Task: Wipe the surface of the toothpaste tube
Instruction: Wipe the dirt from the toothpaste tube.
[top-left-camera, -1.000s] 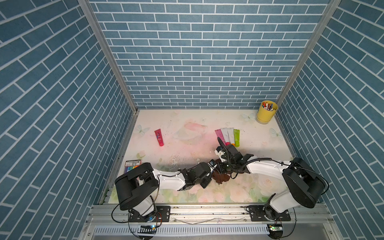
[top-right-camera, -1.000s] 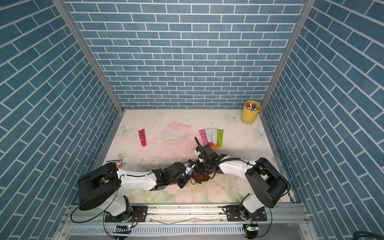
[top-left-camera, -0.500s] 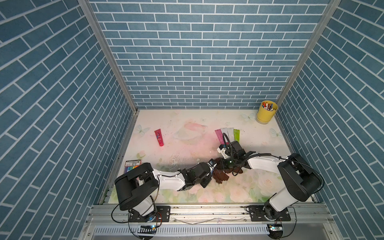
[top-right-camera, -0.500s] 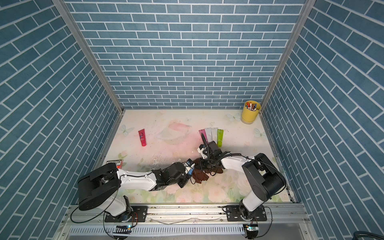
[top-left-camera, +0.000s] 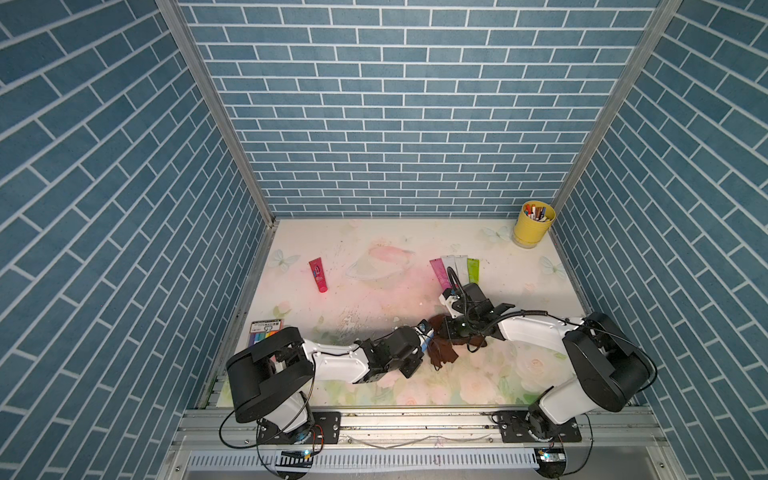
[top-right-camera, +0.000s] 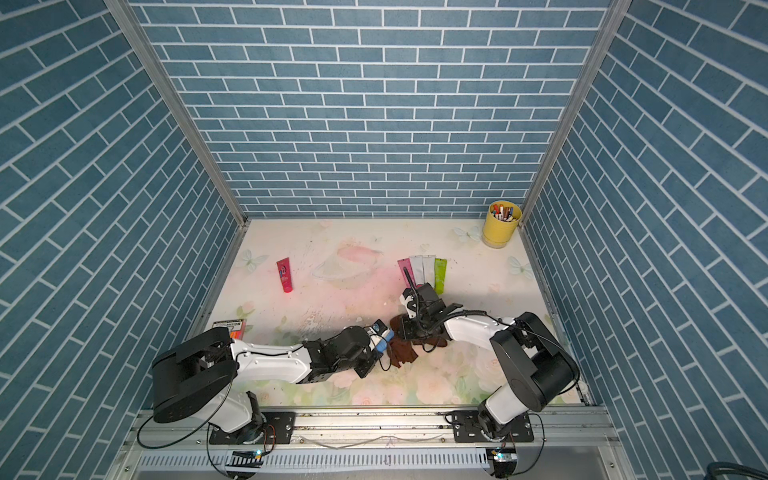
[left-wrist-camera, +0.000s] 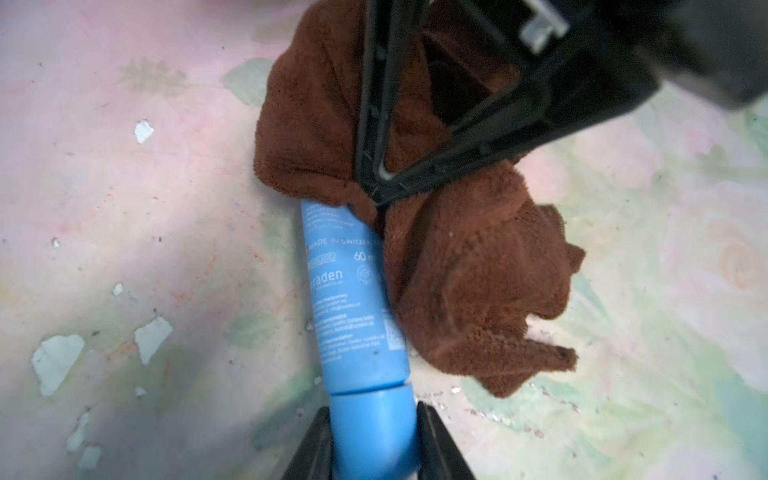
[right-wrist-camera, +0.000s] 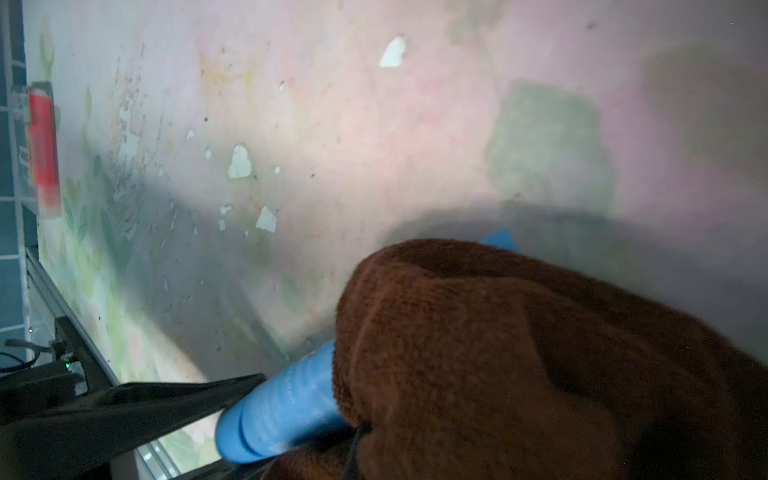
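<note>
Floral pastel tabletop (top-left-camera: 374, 291), coating chipped w/ white flecks, boxed in by blue brick-tile walls (top-left-camera: 395, 124). L gripper (left-wrist-camera: 374, 440) clamped on cap end of blue toothpaste tube (left-wrist-camera: 353, 299), front-centre of table. R gripper (left-wrist-camera: 374, 197) pinches brown cloth (left-wrist-camera: 469, 282) over tube's far end.

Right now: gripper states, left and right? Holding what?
Left gripper: closed on the blue toothpaste tube, at its cap end.
Right gripper: closed on the brown cloth.
</note>
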